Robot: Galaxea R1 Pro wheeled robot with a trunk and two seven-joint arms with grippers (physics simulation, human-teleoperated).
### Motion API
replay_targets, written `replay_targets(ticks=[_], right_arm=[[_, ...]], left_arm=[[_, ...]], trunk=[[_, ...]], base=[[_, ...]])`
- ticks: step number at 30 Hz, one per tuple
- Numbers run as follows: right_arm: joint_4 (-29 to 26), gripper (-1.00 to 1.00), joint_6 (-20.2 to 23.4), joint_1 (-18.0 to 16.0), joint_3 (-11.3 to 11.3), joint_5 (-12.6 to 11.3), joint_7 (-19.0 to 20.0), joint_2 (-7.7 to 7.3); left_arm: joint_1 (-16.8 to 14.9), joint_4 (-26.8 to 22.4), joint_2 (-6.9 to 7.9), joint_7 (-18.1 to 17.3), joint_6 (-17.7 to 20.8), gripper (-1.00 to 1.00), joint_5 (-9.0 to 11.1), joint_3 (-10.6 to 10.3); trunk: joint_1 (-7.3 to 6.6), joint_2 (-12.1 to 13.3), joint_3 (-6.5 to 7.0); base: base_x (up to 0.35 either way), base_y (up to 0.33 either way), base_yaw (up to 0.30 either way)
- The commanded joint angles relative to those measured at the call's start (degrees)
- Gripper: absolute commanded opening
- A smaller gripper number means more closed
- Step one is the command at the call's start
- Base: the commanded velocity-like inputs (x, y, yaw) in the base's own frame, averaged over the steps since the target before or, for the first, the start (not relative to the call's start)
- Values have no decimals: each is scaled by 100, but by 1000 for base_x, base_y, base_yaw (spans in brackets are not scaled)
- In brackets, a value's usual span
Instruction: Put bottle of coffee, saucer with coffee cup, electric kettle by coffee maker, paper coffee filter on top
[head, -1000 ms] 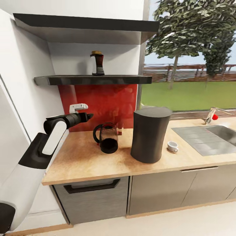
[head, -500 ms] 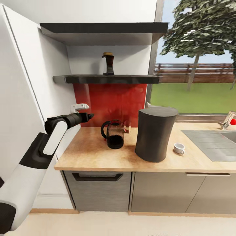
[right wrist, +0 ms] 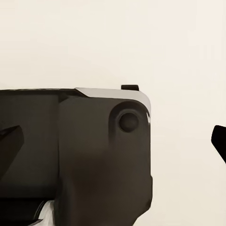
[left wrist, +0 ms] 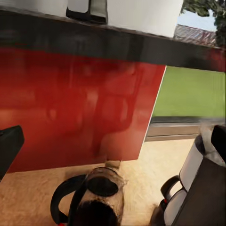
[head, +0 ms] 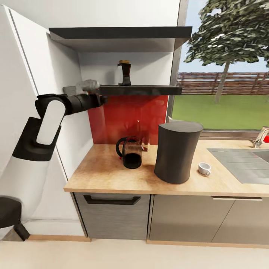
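Head view: left arm raised, its gripper at the left end of the shelf, just below the slab's edge; the fingers are blurred, so I cannot tell how far apart they stand, and I see nothing held. The bottle stands upright on the shelf, near the gripper but apart from it (gold cap up). On the counter below: a glass carafe with black handle, then a tall dark coffee maker, then the cup just right of it, then the sink.

Left wrist view: shelf edge crosses above the red backsplash; the bottle's base shows on top. Carafe and coffee maker lie below. Dark fingertips at both frame edges, set wide apart, nothing between them.

Right wrist view: a dark robot part against a pale surface; dark fingertips show at both edges, set wide apart.
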Motion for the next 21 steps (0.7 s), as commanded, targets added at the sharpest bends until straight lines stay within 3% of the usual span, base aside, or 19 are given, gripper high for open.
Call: replay_targets(ticks=[1, 3, 6, 9, 12, 16, 21], right_arm=[[3, 100, -19, -4, -8, 2, -7, 3], [3, 100, -19, -4, -8, 2, -7, 7], [3, 100, -19, -4, -8, 2, -7, 8], [3, 100, -19, -4, -3, 2, -7, 9], [3, 100, -19, -4, 0, 4, -7, 11], [3, 100, -19, -4, 8, 10, -2, 15], [-4, 100, -24, -4, 16, 14, -5, 13]], left_arm=[[-210, 108, 7, 61, 68, 100, 256, -8], [-577, 373, 14, 70, 131, 100, 592, -9], [-981, 672, 19, 75, 156, 100, 781, -7], [-1931, 1522, -10, 60, 163, 100, 915, 3], [-2424, 2127, -126, 49, 129, 100, 970, -2], [-2813, 2602, -316, 77, 22, 100, 917, -28], [-2877, 2709, -365, 122, -566, 100, 704, -58]], trunk=[[4, -12, -14], [4, -12, -14], [4, -12, -14], [4, -12, -14], [4, -12, -14], [4, -12, -14], [4, -12, -14]], base=[[0, 0, 0], [0, 0, 0], [0, 0, 0], [0, 0, 0], [0, 0, 0], [0, 0, 0], [0, 0, 0]])
